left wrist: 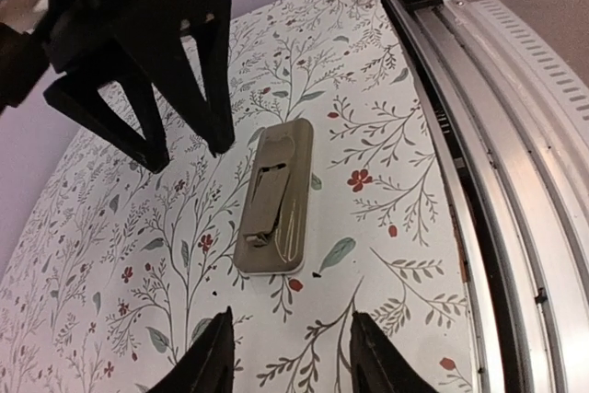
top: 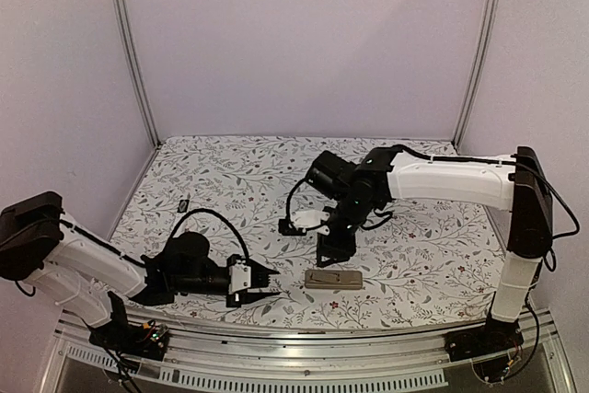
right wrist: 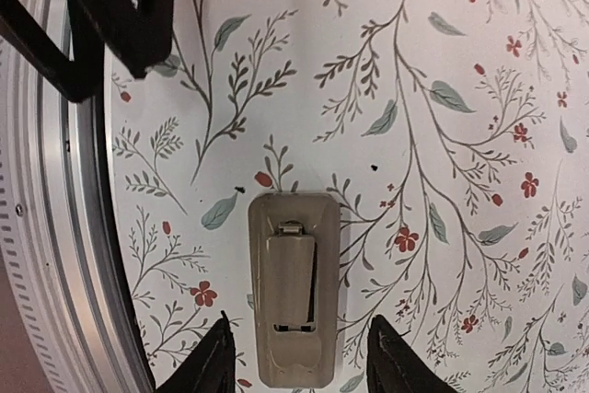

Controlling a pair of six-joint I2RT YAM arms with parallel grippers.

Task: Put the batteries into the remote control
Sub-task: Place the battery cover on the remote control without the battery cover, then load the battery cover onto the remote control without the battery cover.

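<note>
The remote [top: 334, 279] is laid back-up on the surface [top: 419, 260] near its front edge, long axis running left to right. The left gripper [top: 273, 283] and right gripper [top: 334, 255] are held partly open, empty.

Left arm [top: 92, 264]: white shell links, black joint housings, black cable loop [top: 212, 213] over wrist. Right arm [top: 451, 177]: same white-and-black build, thin black lead [top: 293, 198] near wrist. Bases black, bolted on rail [top: 322, 361] (coloured wiring beside each). Left gripper [left wrist: 293, 342], right gripper [right wrist: 299, 352]: matte black tapered fingers.
</note>
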